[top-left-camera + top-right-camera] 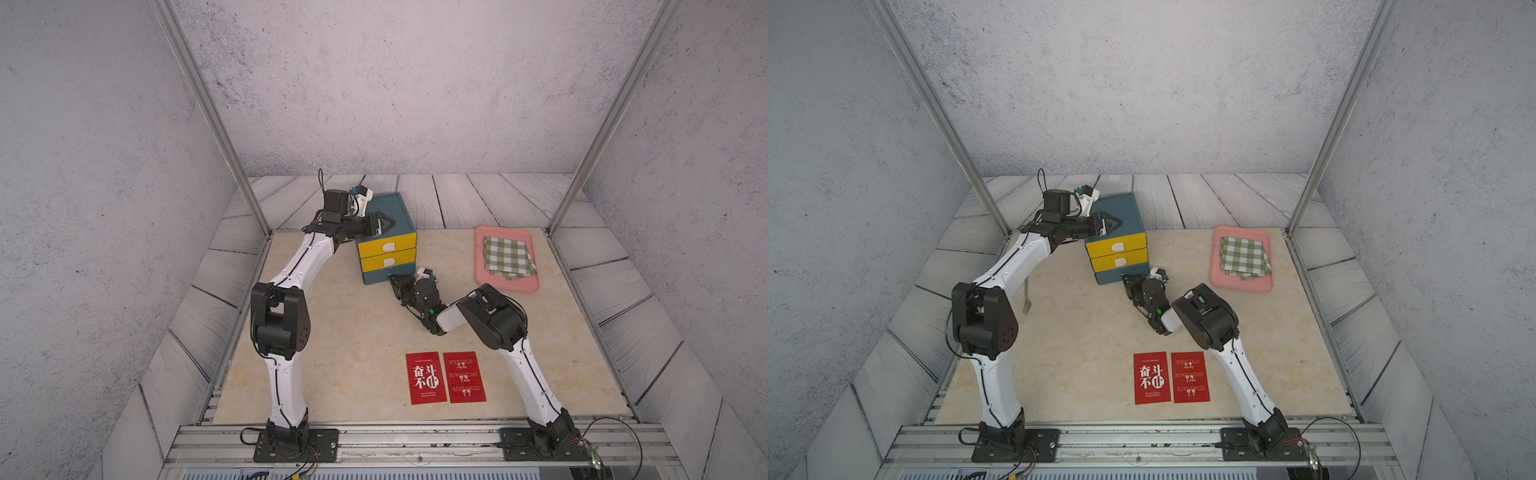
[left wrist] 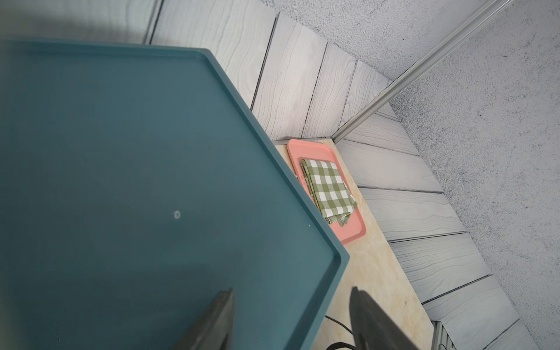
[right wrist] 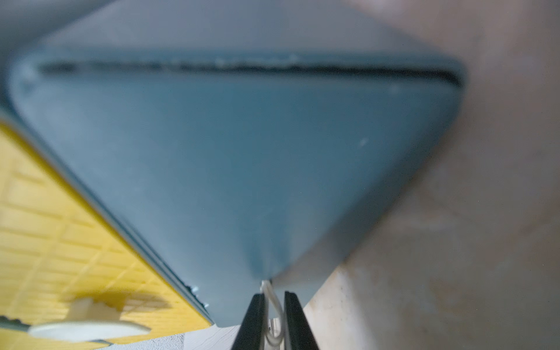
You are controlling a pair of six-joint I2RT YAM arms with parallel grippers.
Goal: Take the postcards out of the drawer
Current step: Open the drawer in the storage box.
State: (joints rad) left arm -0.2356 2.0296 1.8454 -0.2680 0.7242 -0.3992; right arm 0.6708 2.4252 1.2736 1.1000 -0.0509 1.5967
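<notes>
**Two postcards out, drawer handle pinched**

The left jaws stood wide apart over the blue drawer cabinet's top, clamping nothing. The right jaws pinched the bottom drawer's white handle. Both red postcards lay side by side on the surface.
</notes>
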